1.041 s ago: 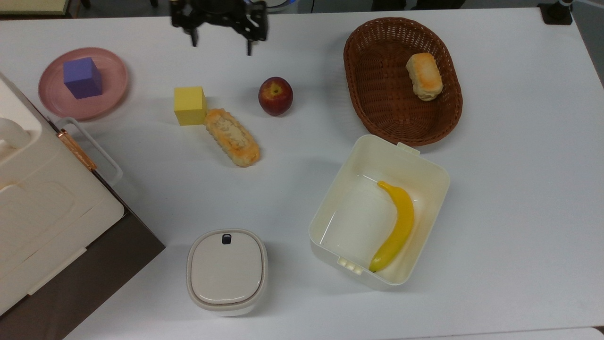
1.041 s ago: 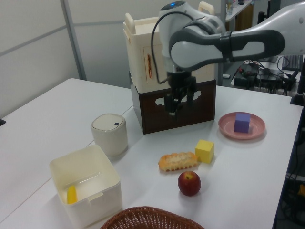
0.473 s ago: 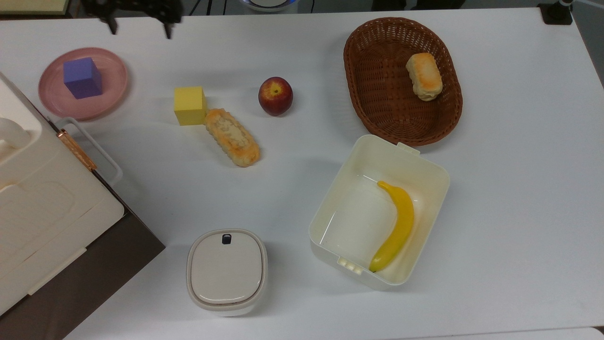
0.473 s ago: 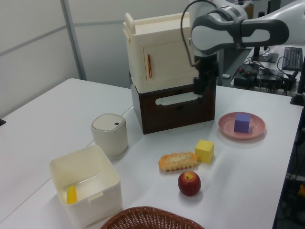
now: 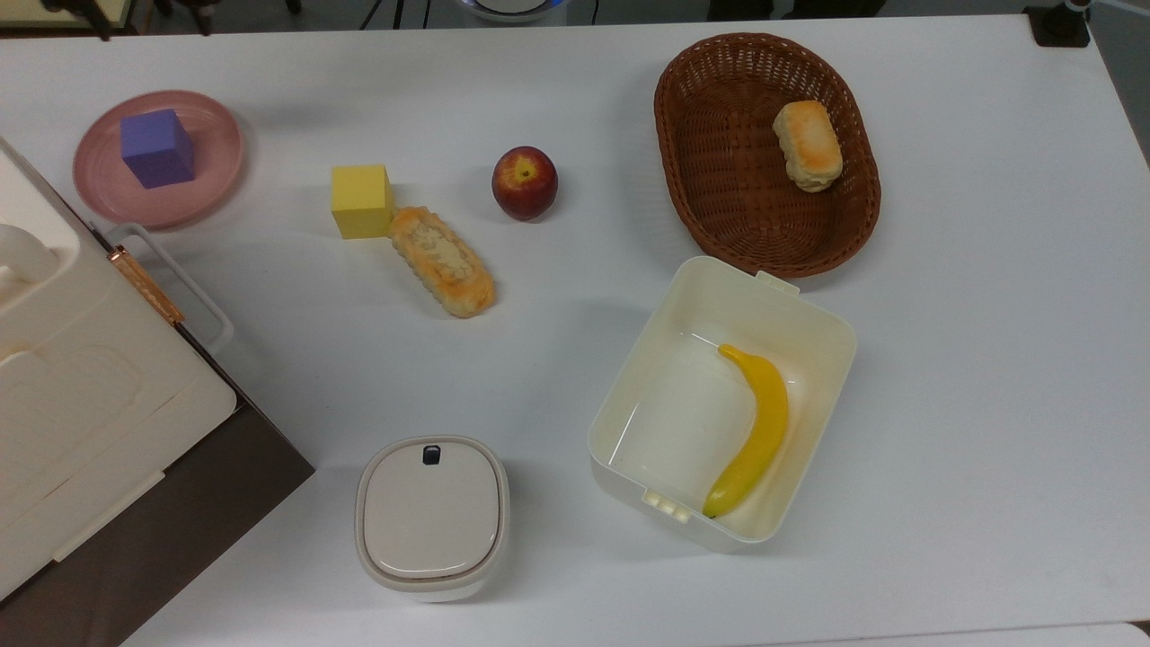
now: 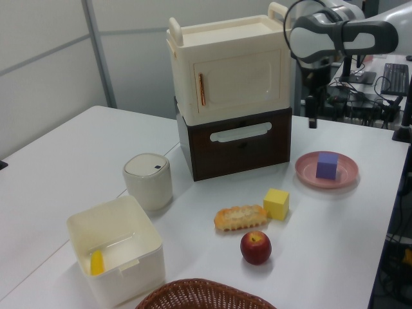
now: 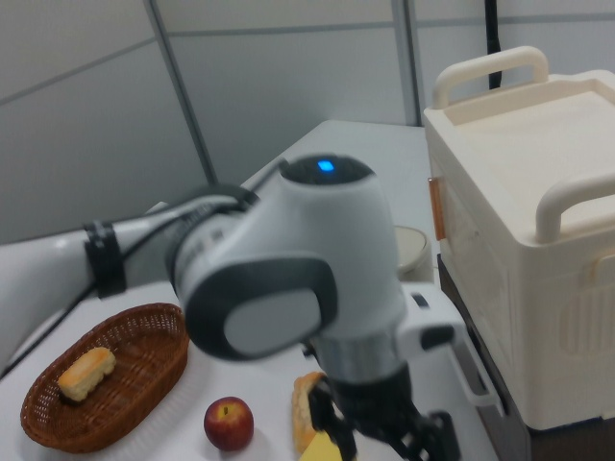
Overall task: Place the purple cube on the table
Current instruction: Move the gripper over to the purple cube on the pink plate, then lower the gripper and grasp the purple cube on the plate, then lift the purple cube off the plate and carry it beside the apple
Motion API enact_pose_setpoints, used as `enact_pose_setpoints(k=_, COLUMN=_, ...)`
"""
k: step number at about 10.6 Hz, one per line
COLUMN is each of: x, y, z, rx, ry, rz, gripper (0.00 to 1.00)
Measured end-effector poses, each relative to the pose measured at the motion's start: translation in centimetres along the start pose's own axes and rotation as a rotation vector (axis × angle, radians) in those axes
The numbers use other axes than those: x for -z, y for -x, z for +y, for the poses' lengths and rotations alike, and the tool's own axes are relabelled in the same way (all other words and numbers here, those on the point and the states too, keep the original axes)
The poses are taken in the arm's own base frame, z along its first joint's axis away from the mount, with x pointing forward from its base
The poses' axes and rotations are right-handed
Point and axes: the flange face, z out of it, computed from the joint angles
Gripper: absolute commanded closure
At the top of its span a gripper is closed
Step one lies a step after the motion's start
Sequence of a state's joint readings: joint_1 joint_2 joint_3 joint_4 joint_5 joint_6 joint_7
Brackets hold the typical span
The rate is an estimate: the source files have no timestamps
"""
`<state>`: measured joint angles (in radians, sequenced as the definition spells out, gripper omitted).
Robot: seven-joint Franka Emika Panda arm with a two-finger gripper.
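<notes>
In the top view, the purple cube [image 5: 158, 147] is sitting on the round pink plate [image 5: 211, 171], near the top left corner of the table [image 5: 970, 359]. A yellow cube [image 5: 361, 200] is standing to the top view's right of the plate and is touching one end of a long bread [image 5: 441, 261]. A peach [image 5: 525, 182] is lying just beside them. A brown basket [image 5: 710, 180] is holding a small bun [image 5: 808, 146], and an open white box [image 5: 813, 332] is holding a banana [image 5: 753, 431]. A lidded white pot [image 5: 431, 517] is standing near the bottom edge.

In the left view, the gripper [image 6: 312, 120] is hanging in the air beside the cream cabinet [image 6: 228, 67], above and behind the plate [image 6: 346, 174], well apart from the purple cube [image 6: 327, 165]. Its fingers are apart. The cube is resting upright on the plate, with nothing touching it.

In the right view, the robot arm [image 7: 288, 288] is standing large in the front. The gripper [image 7: 384, 432] is pointing down at the bottom edge, and its fingers are apart here too. The peach [image 7: 229, 423] and the basket [image 7: 144, 384] are lying on the right view's left.
</notes>
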<state>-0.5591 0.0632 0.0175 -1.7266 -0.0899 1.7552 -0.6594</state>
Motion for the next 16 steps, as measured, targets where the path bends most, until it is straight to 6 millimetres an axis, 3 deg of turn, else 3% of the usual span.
enact_pose_setpoints(k=2, x=-3.2, y=1.1, z=2.8, rx=0.018, ry=0.006, rz=0.012, gripper=0.00)
enact_pose_setpoints(k=4, x=-6.7, y=1.9, z=4.4, rx=0.042, ry=0.016, rz=0.003, gripper=0.00)
enact_pose_setpoints(k=6, x=-9.8, y=2.2, z=5.4, rx=0.065, ry=0.028, rz=-0.025, gripper=0.00)
enact_pose_setpoints(k=10, x=-16.9, y=0.8, z=6.0, rx=0.127, ry=0.058, rz=-0.067, gripper=0.00)
enact_pose_setpoints(k=11, x=-18.4, y=0.4, z=6.2, rx=0.132, ry=0.055, rz=-0.065, gripper=0.06)
enact_pose_setpoints(k=14, x=-20.8, y=-0.2, z=6.3, rx=0.140, ry=0.049, rz=-0.062, gripper=0.56)
enact_pose_setpoints(k=16, x=-21.0, y=-0.3, z=6.3, rx=0.140, ry=0.048, rz=-0.062, gripper=0.62)
